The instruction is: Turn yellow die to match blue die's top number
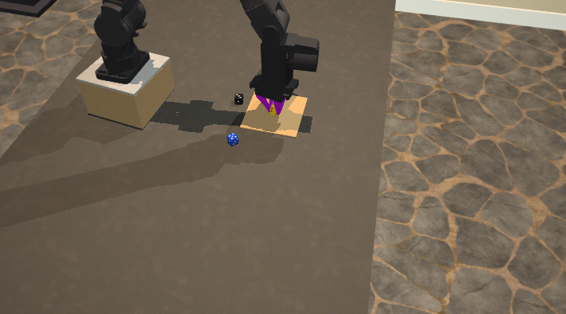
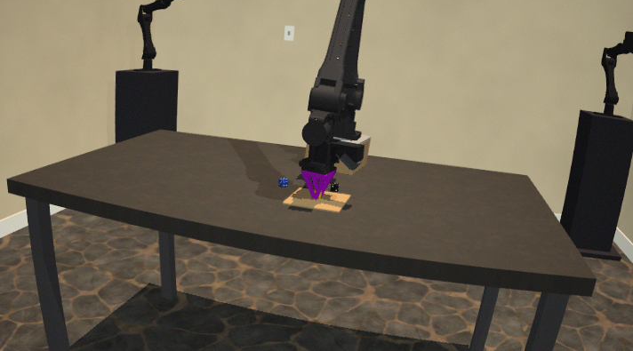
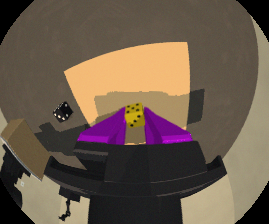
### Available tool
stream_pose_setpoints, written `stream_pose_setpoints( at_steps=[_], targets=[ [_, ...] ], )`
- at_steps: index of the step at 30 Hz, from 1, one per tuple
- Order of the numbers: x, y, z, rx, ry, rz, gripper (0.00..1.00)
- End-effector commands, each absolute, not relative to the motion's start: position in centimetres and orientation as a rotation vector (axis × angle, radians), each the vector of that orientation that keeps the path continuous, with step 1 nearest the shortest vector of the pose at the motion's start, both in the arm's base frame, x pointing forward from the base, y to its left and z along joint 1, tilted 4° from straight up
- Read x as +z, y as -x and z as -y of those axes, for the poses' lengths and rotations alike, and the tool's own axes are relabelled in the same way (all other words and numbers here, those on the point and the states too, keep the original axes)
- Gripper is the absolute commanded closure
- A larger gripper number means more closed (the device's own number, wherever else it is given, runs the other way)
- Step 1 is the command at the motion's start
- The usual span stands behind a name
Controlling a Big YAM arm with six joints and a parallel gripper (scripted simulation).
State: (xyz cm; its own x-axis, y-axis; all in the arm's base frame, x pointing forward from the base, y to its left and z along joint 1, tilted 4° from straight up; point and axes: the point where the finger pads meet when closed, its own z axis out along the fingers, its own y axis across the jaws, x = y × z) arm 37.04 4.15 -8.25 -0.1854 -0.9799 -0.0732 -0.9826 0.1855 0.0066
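Your jaws are clamped on the yellow die (image 3: 133,116), the two purple fingers pressing on opposite faces with the die wedged right at their tips. In the top view the gripper (image 1: 273,109) points straight down over the back half of the mat (image 1: 296,120), and the die sits low between the fingers, at or just above the mat surface; from these angles you cannot tell whether it is touching.

Expect the die to behave as a small, rigid, light cube. It should not deform under the squeeze, so the grip depends on flat face contact. Its smooth faces are probably slick, and with so little of it caught at the fingertips it could pivot or pop out if you tilt quickly. Hold it on two parallel faces, centred, not across an edge or corner, and keep the squeeze steady while you rotate.

The die is mustard yellow with dark pips. In the wrist view a face with several dots shows toward the camera, but the count is too blurred to read.

Moving outward, the mat is a thin pale orange square lying flat on the dark brown table (image 1: 208,230). The black die (image 1: 238,98) rests on the table just beside the mat's back left corner. The blue die (image 1: 232,139) lies near the mat's front left corner, off the mat, white pips up; it looks like a five, though that is a judgement at this size. Give both neighbours room when you turn.
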Motion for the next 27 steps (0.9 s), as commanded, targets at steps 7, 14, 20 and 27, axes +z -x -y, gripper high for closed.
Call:
stream_pose_setpoints(
  at_steps=[7, 14, 20, 27],
  targets=[
    [-7.7, -38.0, -4.5, 0.06, 1.953, -2.358, 0.85],
    [-7.7, -38.0, -4.5, 0.06, 1.953, -2.358, 0.85],
    [-7.6, -38.0, -4.5, 0.059, 1.953, -2.358, 0.85],
    [-4.4, -39.5, -3.9, 0.031, 1.938, -2.34, 0.85]
  ],
)
